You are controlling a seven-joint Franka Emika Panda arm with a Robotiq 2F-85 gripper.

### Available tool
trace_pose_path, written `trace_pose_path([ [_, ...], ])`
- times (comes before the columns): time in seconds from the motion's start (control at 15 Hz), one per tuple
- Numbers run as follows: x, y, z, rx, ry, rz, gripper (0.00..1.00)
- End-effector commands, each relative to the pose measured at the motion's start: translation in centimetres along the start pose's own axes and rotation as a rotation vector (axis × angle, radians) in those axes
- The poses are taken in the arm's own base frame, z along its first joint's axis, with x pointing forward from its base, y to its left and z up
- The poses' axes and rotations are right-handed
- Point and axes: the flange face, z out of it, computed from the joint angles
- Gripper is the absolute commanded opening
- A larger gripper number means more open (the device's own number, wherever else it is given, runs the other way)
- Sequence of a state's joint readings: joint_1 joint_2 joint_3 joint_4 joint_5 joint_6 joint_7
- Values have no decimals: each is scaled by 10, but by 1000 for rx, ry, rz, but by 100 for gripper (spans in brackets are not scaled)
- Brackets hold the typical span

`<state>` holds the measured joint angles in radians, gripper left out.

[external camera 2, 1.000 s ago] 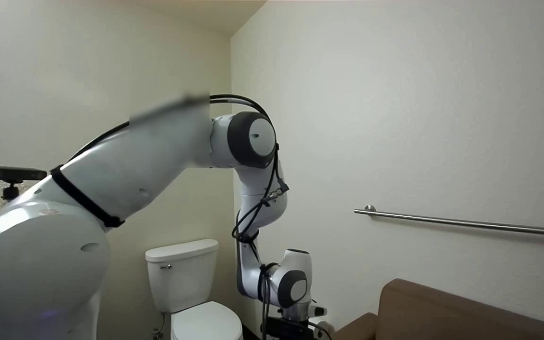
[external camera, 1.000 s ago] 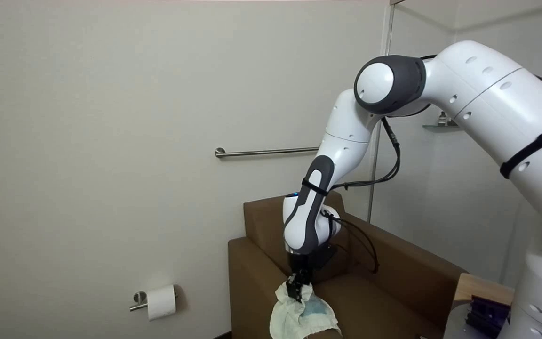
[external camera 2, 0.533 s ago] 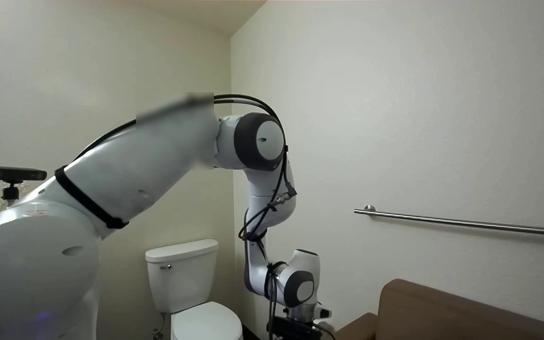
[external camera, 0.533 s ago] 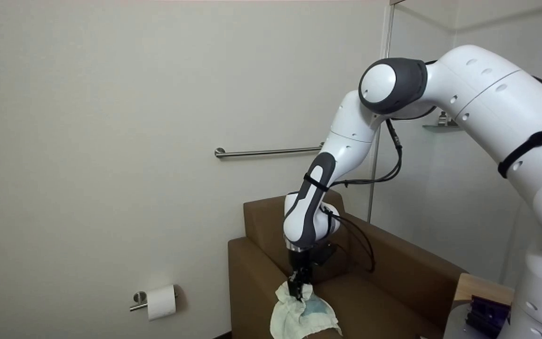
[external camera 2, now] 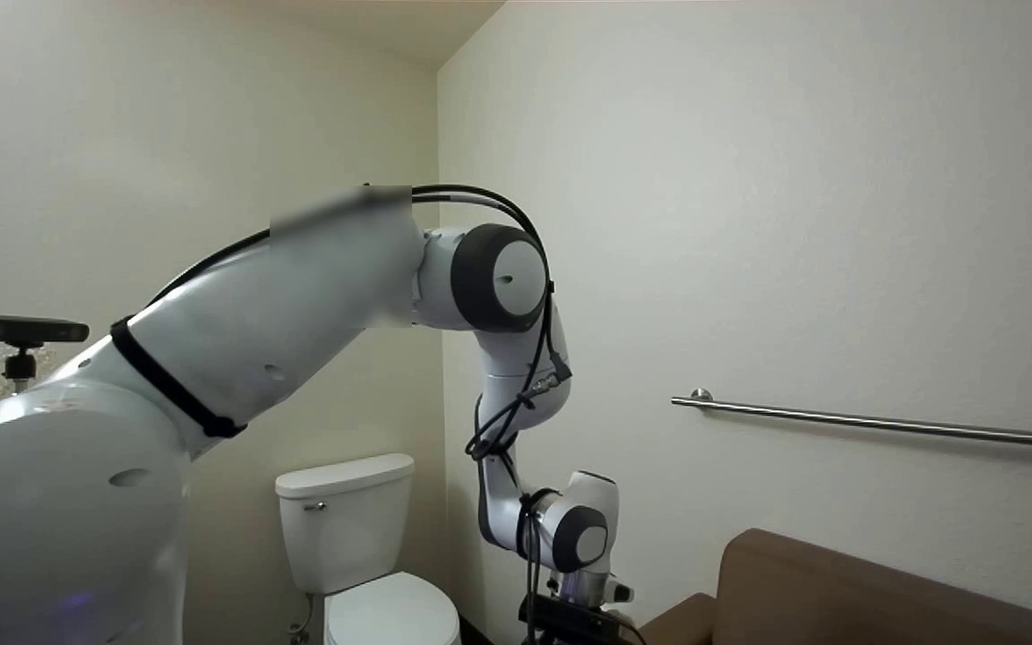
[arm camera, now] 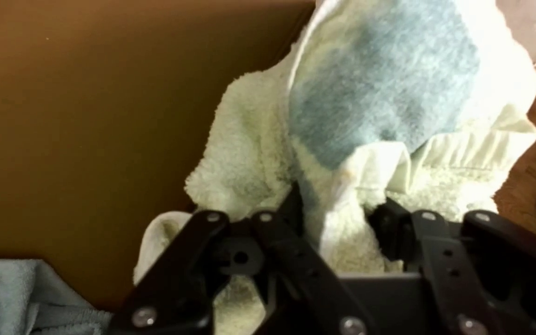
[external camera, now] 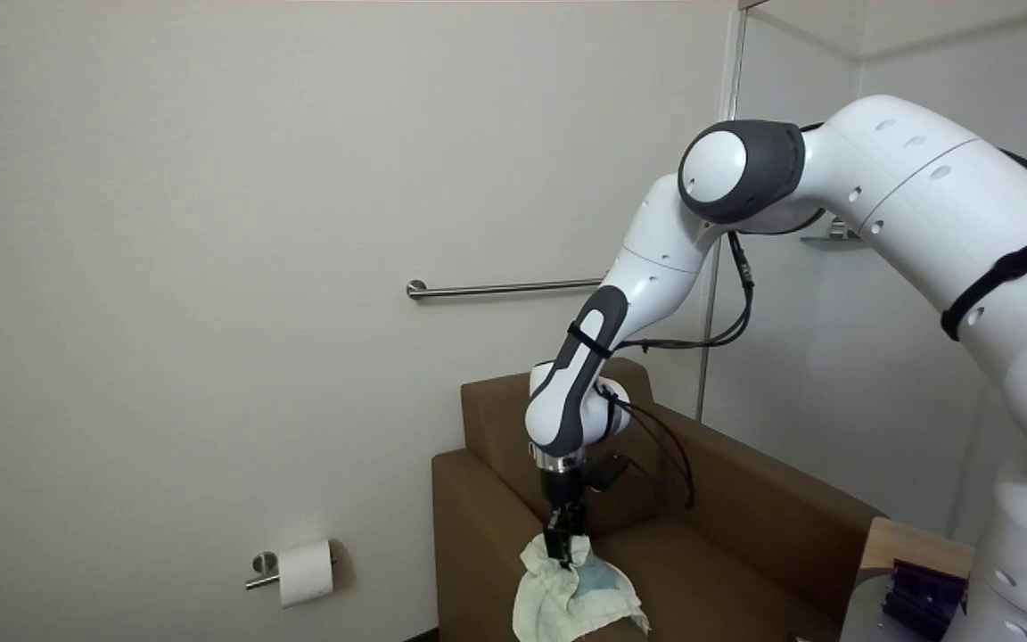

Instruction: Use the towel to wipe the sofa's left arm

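Note:
A cream towel (external camera: 549,611) with a blue-grey patch lies bunched on the sofa near the front of the brown sofa arm (external camera: 482,544) on the image's left in an exterior view. My gripper (external camera: 558,557) points down at the towel's upper end. In the wrist view the gripper (arm camera: 340,211) has its fingers a little apart, with a thick fold of the towel (arm camera: 258,125) filling the gap. The patch faces up beyond the fingertips. In an exterior view the fingers and towel are below the frame, and the sofa's backrest (external camera 2: 838,600) shows.
A grey-blue cloth (arm camera: 30,298) lies lower left in the wrist view. A wood-topped table (external camera: 915,546) with a dark object stands beside the sofa. A toilet (external camera 2: 391,609), wall bar (external camera 2: 874,425) and paper roll (external camera: 306,572) are nearby. Wall stands behind the sofa.
The upper arm has lowered slightly and the wrist has shifted and turned more upright. The fingertips and towel have stayed almost in place, with the towel's edge moving only slightly.

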<state>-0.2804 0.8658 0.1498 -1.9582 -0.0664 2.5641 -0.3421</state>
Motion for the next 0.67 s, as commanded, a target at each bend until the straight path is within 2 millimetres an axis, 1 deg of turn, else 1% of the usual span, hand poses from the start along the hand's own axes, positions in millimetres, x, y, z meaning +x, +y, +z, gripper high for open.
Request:
trace_pose_path([
  [0.0,21,-26,10,25,-12,-71,10],
  [0.27,31,-31,0,5,-7,-87,10],
  [0.6,52,-36,-20,-58,76,-82,10],
])
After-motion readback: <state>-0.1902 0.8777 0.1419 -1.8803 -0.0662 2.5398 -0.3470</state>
